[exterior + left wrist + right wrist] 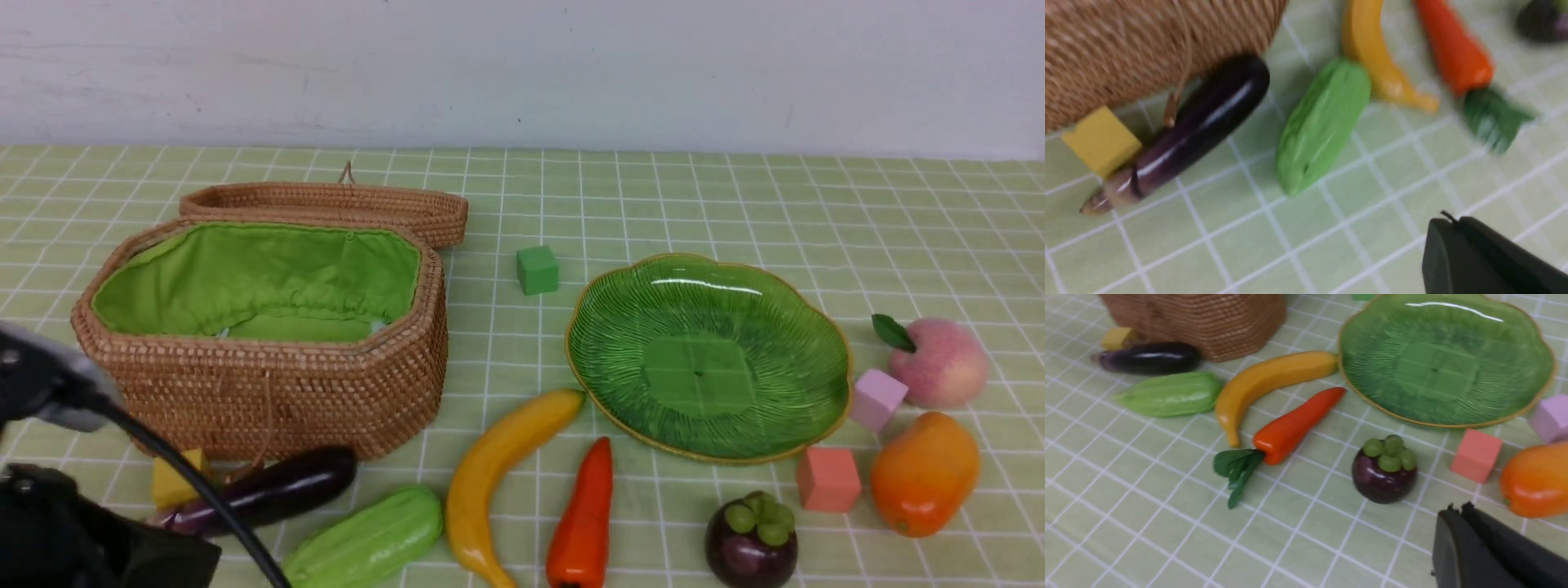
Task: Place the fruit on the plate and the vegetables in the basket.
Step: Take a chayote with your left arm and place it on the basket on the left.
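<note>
At the far left of the table, the left gripper is hanging over the cloth near the gourd, with its fingers pressing together. The basket is sitting open, and its lid is lying back at its 12 o'clock. At the basket's 6 o'clock the eggplant is lying on the cloth, touching a yellow cube at its 9 o'clock. The gourd is lying at the eggplant's 4 o'clock. The banana is lying at the gourd's 2 o'clock, with its far end just beside the plate. The carrot is lying at the banana's 3 o'clock.

A green cube is sitting at the plate's 10 o'clock. The mangosteen is sitting at the plate's 6 o'clock and a pink cube at its 5 o'clock. A lilac cube is sitting between the plate and the peach, at the plate's 3 o'clock. The mango is lying at its 4 o'clock. The right gripper is hanging near the mango, fingers pressing together.
</note>
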Tool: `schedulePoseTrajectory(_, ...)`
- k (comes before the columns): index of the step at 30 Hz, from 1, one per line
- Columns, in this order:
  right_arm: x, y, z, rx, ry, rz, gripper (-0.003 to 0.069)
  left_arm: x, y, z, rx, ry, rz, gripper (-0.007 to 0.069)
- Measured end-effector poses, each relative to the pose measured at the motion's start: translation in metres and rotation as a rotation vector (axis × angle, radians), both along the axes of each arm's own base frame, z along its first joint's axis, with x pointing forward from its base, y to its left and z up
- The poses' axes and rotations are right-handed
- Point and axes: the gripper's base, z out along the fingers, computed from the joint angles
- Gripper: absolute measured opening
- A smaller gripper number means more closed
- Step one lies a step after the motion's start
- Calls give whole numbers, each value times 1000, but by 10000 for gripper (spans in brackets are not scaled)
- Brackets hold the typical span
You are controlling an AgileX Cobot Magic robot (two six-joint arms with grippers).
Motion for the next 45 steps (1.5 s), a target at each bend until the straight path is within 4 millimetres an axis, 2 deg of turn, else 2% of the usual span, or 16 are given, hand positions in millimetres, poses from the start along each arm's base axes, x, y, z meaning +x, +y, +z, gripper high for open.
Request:
schedulePoseTrajectory(1, 0, 0, 0, 0, -1, 1, 0, 1, -1, -1, 10, 6, -6, 7)
schedulePoseTrajectory(3, 0, 0, 0, -8, -7, 9, 1, 15, -9, -16, 121, 53, -81, 61)
schedulePoseTrajectory(6, 0, 0, 1, -7, -16, 7, 3, 32, -21, -37, 228, 111, -152, 171)
schedulePoseTrajectory(10, 1, 0, 1, -6, -20, 5, 4, 46, -32, -53, 270, 178, -173, 302)
schedulePoseTrajectory(13, 1, 0, 1, -6, -21, 5, 4, 59, -43, -56, 263, 190, -181, 382)
schedulePoseTrajectory(18, 1, 0, 2, -4, -25, 2, 5, 74, -62, -55, 261, 104, -236, 414)
schedulePoseTrajectory(21, 1, 0, 1, -5, -25, 3, 10, 81, -74, -66, 292, 99, -280, 457)
schedulePoseTrajectory(25, 1, 0, 2, -5, -26, 3, 11, 88, -79, -80, 320, 103, -298, 531)
schedulePoseTrajectory(28, 1, 0, 2, -1, -25, 5, 13, 91, -80, -81, 320, 69, -297, 566)
schedulePoseTrajectory(34, 0, 5, 5, 4, -70, 68, 15, 93, -81, -79, 317, 44, -295, 579)
schedulePoseTrajectory(43, -3, 20, 16, 19, -185, 285, 18, 95, -81, -79, 328, 17, -303, 579)
schedulePoseTrajectory(45, -1, 22, 25, 15, -179, 328, 21, 95, -80, -79, 336, 12, -308, 579)
